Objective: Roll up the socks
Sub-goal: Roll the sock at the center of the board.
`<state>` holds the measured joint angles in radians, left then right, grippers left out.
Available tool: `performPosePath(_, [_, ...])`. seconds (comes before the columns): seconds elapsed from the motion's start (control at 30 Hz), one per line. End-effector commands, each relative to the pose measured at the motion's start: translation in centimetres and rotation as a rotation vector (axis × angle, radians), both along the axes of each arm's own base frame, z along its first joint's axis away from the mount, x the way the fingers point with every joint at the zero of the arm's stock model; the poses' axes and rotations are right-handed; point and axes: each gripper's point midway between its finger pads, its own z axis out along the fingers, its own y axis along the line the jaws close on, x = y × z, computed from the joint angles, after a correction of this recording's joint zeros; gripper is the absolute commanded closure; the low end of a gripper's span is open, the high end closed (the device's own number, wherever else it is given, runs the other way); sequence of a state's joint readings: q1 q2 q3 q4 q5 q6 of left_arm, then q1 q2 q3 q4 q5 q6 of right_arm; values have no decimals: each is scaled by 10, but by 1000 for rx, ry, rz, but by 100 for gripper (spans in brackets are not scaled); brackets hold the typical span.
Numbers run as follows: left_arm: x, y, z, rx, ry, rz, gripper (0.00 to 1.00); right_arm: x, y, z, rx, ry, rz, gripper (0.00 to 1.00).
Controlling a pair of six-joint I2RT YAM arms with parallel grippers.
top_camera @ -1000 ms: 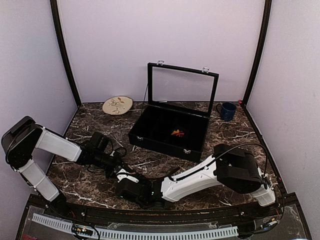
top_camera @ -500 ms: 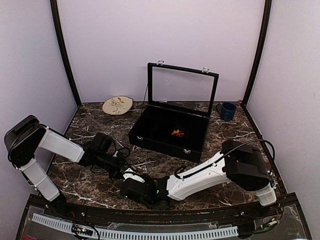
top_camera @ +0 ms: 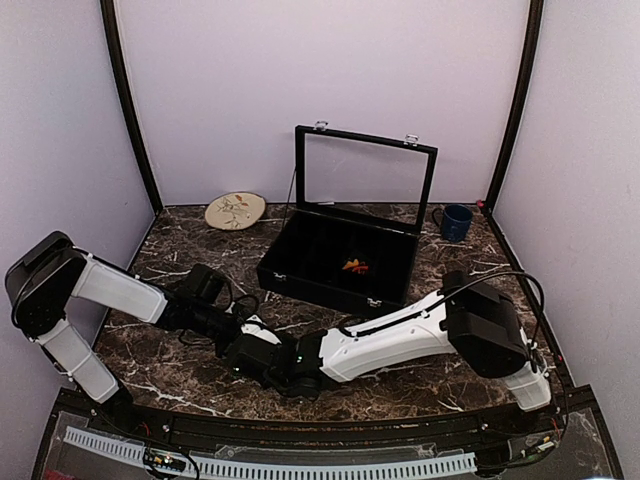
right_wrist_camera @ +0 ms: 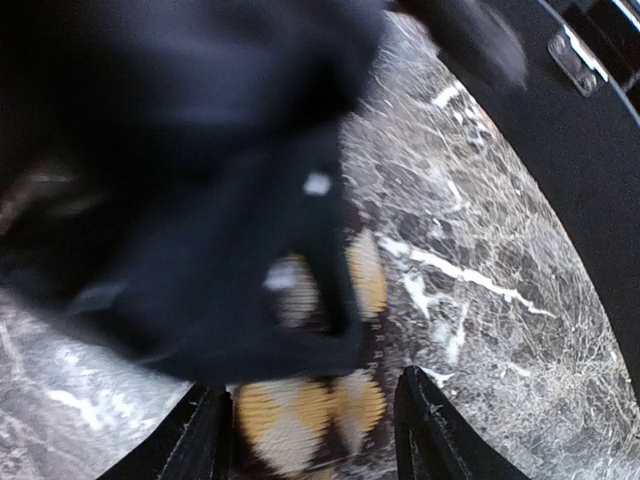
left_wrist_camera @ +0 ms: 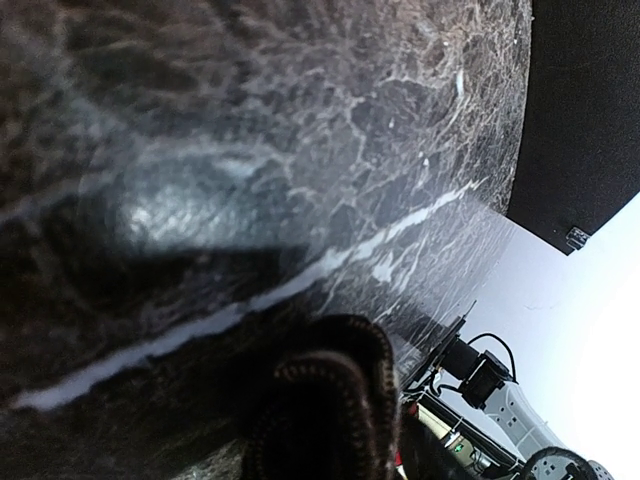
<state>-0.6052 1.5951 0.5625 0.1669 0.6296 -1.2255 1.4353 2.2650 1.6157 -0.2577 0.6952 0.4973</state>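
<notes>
Right wrist: right gripper point(right_wrist_camera: 312, 432) gapes open astride the sock point(right_wrist_camera: 366, 280), which looks soft, light and floppy; pinch its bunched edge. Left gripper point(top_camera: 233, 329): grip can't be told.

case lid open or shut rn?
Open: the glass lid stands upright behind the black case, leaving the interior exposed.

Brown-and-yellow argyle sock point(right_wrist_camera: 300, 412), dark white-veined marble table point(right_wrist_camera: 470, 260), blue mug point(top_camera: 455, 222)

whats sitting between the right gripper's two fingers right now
A sock with tan diamonds on dark fabric lies between the fingers of the right gripper, shown in the right wrist view.
</notes>
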Motion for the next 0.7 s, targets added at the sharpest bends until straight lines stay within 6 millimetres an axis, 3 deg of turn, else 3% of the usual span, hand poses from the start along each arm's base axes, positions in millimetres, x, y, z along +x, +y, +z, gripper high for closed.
performPosePath(0.0, [-14, 16, -15, 92, 58, 21, 100, 9, -10, -6, 31, 61, -60, 47])
performPosePath(0.27, [-13, 16, -13, 86, 58, 27, 100, 5, -16, 7, 142, 91, -58, 38])
performPosePath(0.67, [-14, 17, -11, 84, 54, 26, 100, 12, -24, 26, 242, 91, -111, 34])
